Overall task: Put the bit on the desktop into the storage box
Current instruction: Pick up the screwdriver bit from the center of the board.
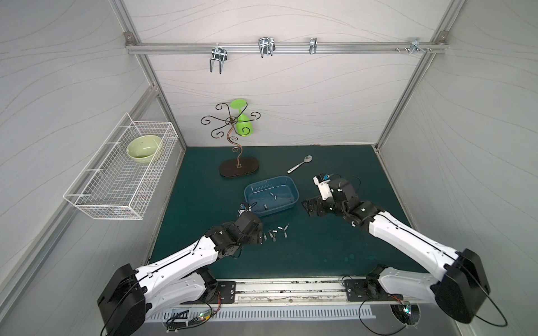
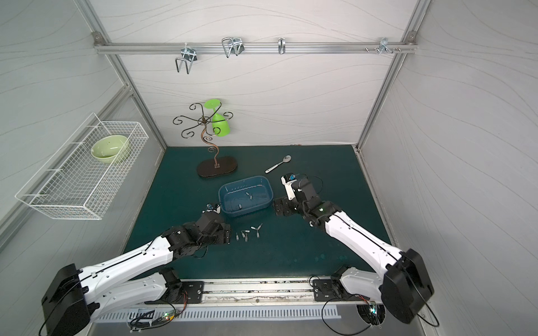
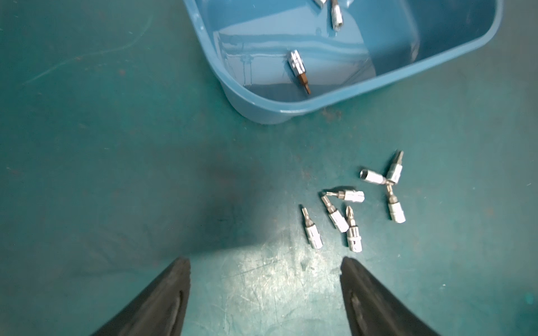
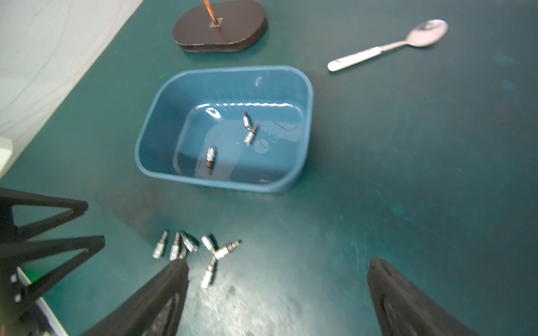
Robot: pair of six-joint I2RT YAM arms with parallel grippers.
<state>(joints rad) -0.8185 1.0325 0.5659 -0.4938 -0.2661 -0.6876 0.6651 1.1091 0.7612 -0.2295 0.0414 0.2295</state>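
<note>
Several small silver bits (image 1: 275,232) (image 2: 247,231) lie in a loose cluster on the dark teal desktop (image 1: 334,247), just in front of the blue storage box (image 1: 279,210) (image 2: 247,211). Three bits (image 4: 251,135) (image 3: 298,69) rest inside the box (image 4: 233,184) (image 3: 262,114). My left gripper (image 1: 260,237) (image 2: 227,235) (image 3: 265,261) is low over the desktop beside the cluster (image 3: 349,212), open and empty. At the box's right side my right gripper (image 1: 308,208) (image 2: 279,207) (image 4: 279,263) stands open wide, empty, with the cluster (image 4: 198,250) near one finger.
A white-handled spoon (image 1: 300,164) lies behind the box. A dark oval stand base (image 1: 239,170) with a wire cup tree holds a green cup (image 1: 243,125) at the back. On the left wall hangs a white wire basket (image 1: 122,186) holding a pale green bowl (image 1: 144,148).
</note>
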